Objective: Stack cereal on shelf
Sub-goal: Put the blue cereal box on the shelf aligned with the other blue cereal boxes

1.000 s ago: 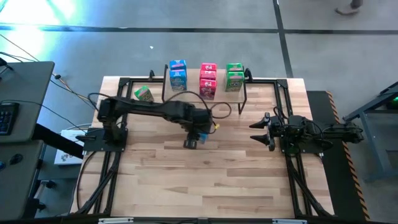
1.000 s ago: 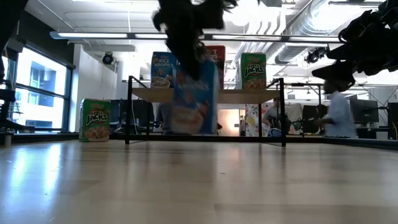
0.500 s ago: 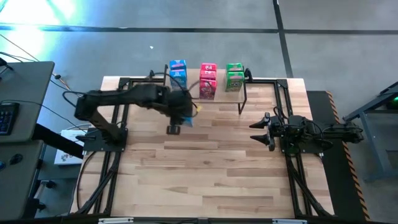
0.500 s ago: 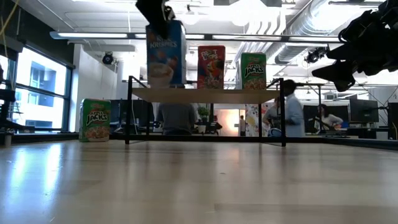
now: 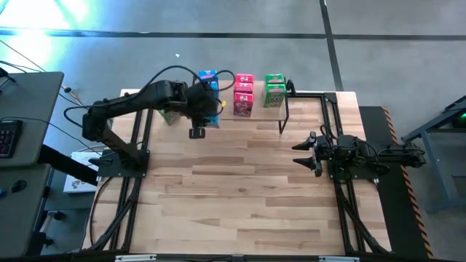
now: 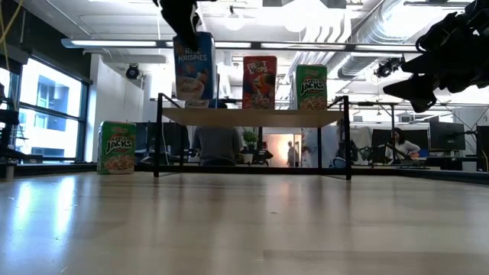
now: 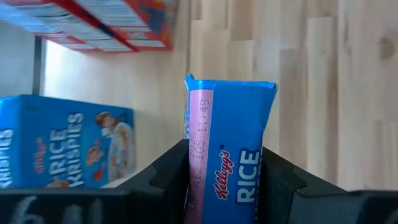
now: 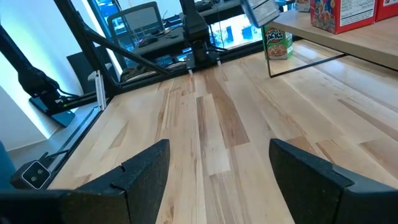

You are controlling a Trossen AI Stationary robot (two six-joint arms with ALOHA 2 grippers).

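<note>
A wide tabletop of pale wooden planks (image 5: 247,189) carried a low light-wood shelf on thin black metal legs (image 6: 252,117), which stood near the table's far edge. On the shelf board, in the low view, a pink-red printed cardboard cereal box (image 6: 260,82) stood upright near the middle and a green printed cereal box (image 6: 311,86) stood upright just beside it, apart from it, toward the right end. Another green cereal box (image 6: 118,147) stood upright directly on the planks, beside the shelf's left legs. Black metal frame rails (image 5: 135,182) lay along the table's left and right sides.
</note>
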